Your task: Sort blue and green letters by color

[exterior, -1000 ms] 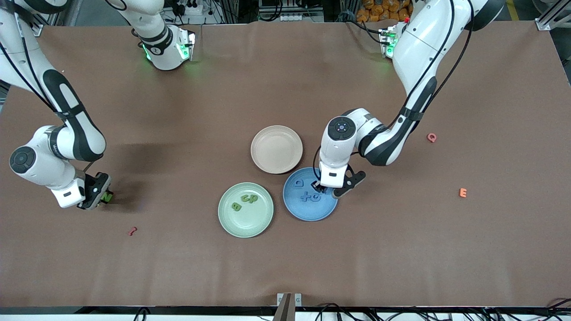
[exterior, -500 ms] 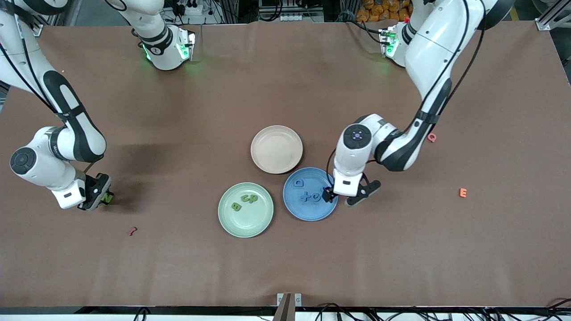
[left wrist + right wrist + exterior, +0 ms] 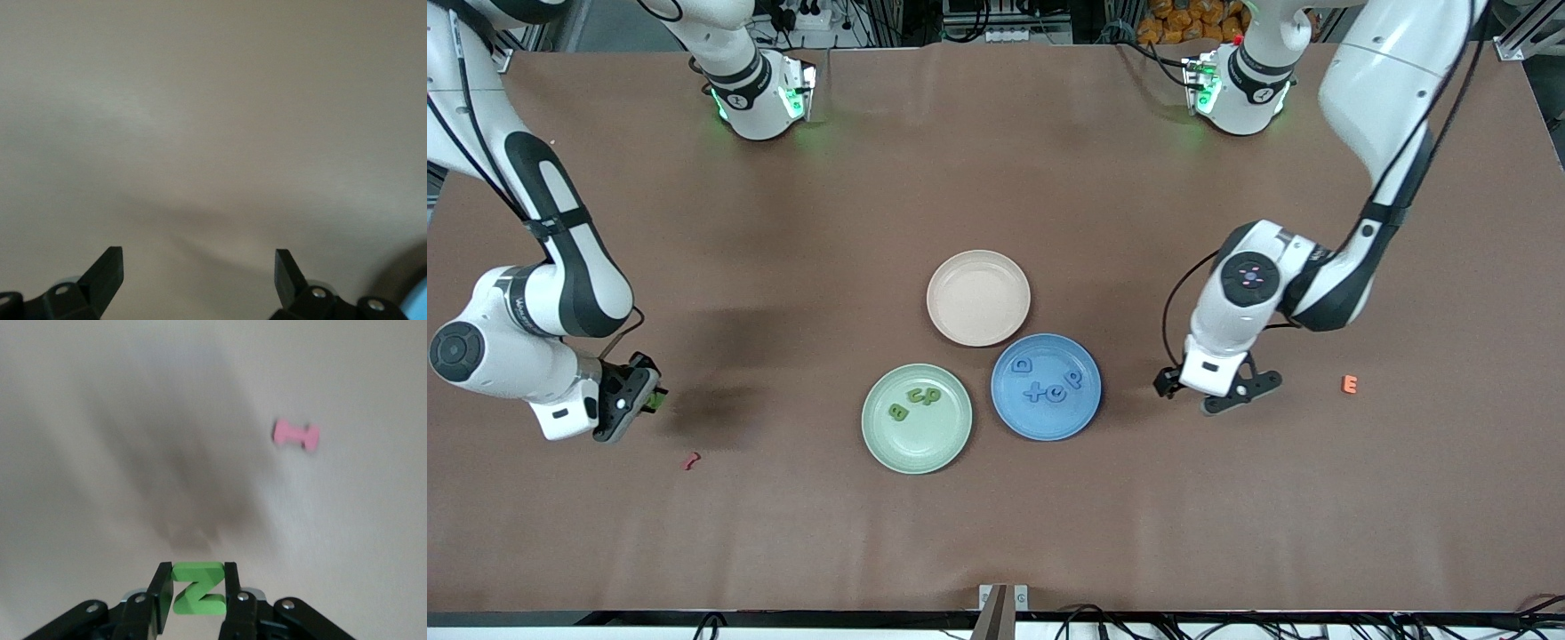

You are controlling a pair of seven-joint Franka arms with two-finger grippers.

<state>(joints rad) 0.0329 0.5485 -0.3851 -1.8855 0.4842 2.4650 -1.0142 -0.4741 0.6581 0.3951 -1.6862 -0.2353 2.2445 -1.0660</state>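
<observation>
Fingers (image 3: 163, 590) of the right gripper (image 3: 643, 402) pinch a green N (image 3: 197, 588), lifted over bare table toward the right arm's end from the green plate (image 3: 878, 437). On that plate lie three green letters (image 3: 916, 402). A small gap away from it, toward the left arm's end, the blue plate (image 3: 1049, 425) carries four blue letters (image 3: 1048, 383). Past the blue plate from the green one, the left gripper (image 3: 1217, 391) hangs over bare table, fingers spread wide and empty. A small red piece (image 3: 690, 460) lies near the right gripper, nearer the front camera than the green plate
</observation>
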